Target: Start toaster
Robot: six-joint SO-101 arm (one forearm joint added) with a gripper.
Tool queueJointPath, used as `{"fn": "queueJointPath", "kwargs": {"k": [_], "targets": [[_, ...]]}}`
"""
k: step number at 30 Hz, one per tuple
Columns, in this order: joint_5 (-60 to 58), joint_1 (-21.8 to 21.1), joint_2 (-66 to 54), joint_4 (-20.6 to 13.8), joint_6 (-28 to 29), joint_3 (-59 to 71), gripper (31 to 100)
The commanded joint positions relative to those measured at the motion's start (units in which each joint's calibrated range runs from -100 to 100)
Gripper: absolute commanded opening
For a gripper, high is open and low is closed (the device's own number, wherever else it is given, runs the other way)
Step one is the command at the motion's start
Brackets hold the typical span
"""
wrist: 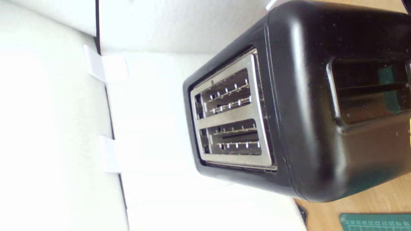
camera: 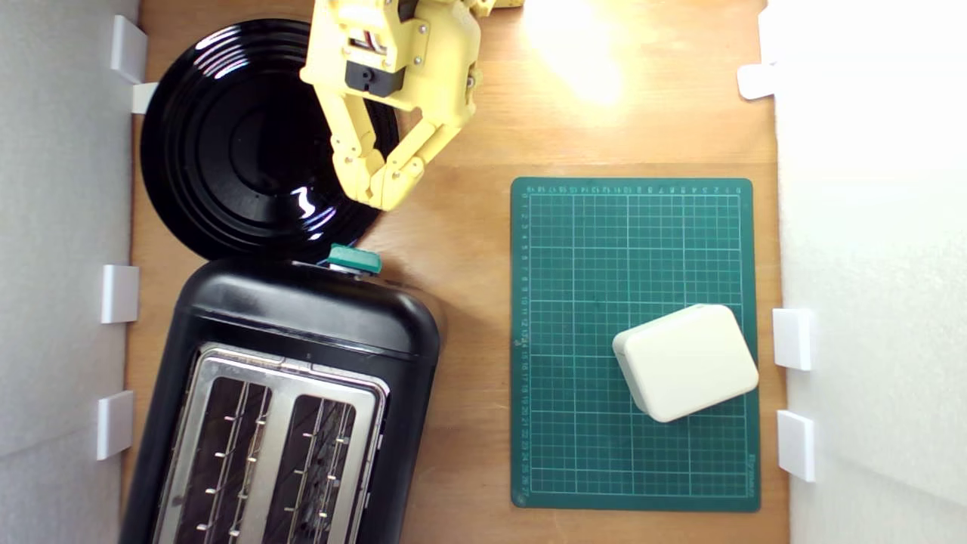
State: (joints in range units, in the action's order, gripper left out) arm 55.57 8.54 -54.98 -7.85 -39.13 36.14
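While the hand [camera: 381,198] hung empty, fingertips together, the toaster [camera: 302,332] sat near, teal lever [camera: 353,259] untouched.

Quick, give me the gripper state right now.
Gripper: jaws closed, tips together, holding nothing. It hangs over the edge of the black plate, apart from the toaster's teal lever.

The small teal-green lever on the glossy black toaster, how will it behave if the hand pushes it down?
The small teal-green lever looks stiff and narrow, so the yellow hand might slip off. The glossy black toaster looks wide and bulky, so it probably won't tip, though it may slide on the smooth wooden table.
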Motion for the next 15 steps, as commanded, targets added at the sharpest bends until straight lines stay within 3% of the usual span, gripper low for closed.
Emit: {"fn": "queueJointPath", "kwargs": {"k": [1, 8, 15], "targets": [[0.1, -3.2, -7.1, 0.0, 4.4, 2.3, 31.3], [0.1, -8.7, -17.5, -0.1, 11.1, 13.9, 31.3], [-0.2, -12.2, -29.8, -0.1, 12.1, 32.8, 31.3]]}}
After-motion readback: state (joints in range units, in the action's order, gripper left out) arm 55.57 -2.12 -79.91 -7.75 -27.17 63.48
